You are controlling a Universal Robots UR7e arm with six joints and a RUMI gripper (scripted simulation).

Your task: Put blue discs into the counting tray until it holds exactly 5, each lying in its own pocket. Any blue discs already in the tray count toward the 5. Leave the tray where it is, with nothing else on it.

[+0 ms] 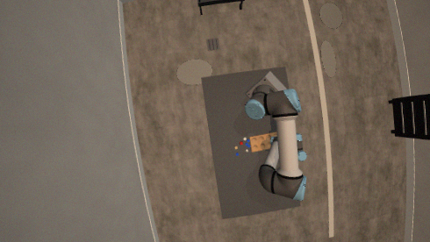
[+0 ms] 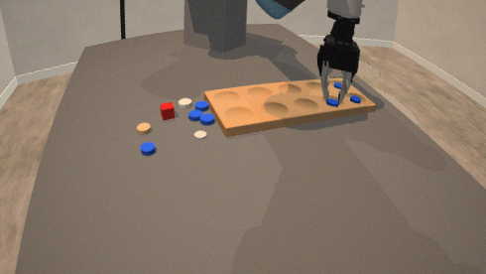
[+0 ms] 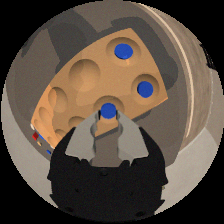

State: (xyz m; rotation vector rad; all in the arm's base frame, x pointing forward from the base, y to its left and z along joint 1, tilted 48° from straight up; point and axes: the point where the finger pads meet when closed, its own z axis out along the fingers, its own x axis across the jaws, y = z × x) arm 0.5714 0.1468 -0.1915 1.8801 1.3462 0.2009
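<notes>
One six-joint arm [image 1: 287,146], elbow bent, forearm doubled back beneath the upper link. One gripper [image 2: 336,99] [image 3: 108,110], pointing down, jaws closed on a blue disc [image 2: 332,102] [image 3: 108,110], both tips touching it.

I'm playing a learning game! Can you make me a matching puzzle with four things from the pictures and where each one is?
Things:
1. red cube
2. wooden tray
3. blue disc at the fingers
4. robot arm

Places and states:
A. reaching over the tray
B. on the dark table top, off the tray
C. held between the fingers
D. has two blue discs lying in pockets

Right pairs: 1-B, 2-D, 3-C, 4-A
</notes>
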